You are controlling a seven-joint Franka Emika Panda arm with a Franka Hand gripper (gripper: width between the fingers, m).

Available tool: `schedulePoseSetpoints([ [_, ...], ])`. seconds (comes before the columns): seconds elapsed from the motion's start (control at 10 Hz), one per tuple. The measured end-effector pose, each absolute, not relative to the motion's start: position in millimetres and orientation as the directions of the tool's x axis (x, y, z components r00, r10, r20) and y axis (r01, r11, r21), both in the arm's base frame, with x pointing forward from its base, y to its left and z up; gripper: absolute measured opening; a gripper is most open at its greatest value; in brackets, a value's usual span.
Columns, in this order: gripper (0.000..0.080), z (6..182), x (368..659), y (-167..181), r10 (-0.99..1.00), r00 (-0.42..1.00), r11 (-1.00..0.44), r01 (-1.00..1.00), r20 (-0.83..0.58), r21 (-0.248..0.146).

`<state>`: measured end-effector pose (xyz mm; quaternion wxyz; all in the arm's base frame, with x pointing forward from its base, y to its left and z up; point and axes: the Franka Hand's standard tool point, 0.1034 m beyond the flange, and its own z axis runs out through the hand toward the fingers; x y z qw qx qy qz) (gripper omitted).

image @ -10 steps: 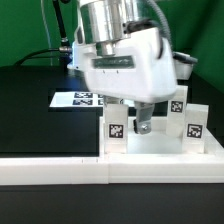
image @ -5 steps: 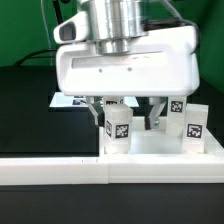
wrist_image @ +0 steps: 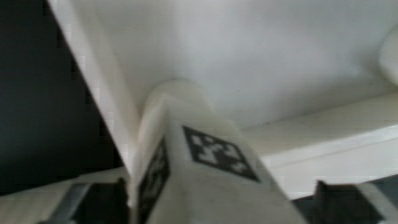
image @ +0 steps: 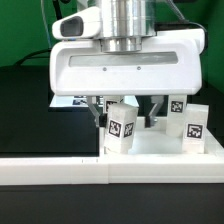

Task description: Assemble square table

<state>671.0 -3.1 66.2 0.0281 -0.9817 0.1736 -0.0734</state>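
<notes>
Gripper [image: 124, 112] down over the front table leg [image: 122, 132], fingers still wide open and now flanking that leg, which has tipped off upright since half a second back; not yet clamped. Leg standing on the white square tabletop [image: 150, 146], just behind the white barrier wall [image: 60, 170], with two more tagged legs [image: 194, 124] further along that wall toward the exterior view's right. Probably a re-grasp partway through screwing the leg in.

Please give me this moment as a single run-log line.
phase: grasping leg | gripper: wide open around leg, not yet gripping | leg: tilted, on square table top | other legs: upright at exterior view's right
</notes>
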Motion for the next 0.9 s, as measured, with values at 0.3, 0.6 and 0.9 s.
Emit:
schedulePoseSetpoints([
  [0.3, 0.0291, 65.7, 670.8, -11.2, -0.55, 0.826, -0.835, -0.541, 0.118, -0.102],
  [0.6, 0.0291, 65.1, 670.3, -13.7, -0.738, 0.669, -0.675, -0.727, 0.088, -0.124],
  [0.9, 0.0291, 64.3, 666.5, -12.2, -0.996, 0.08, -0.073, -0.988, -0.047, -0.135],
])
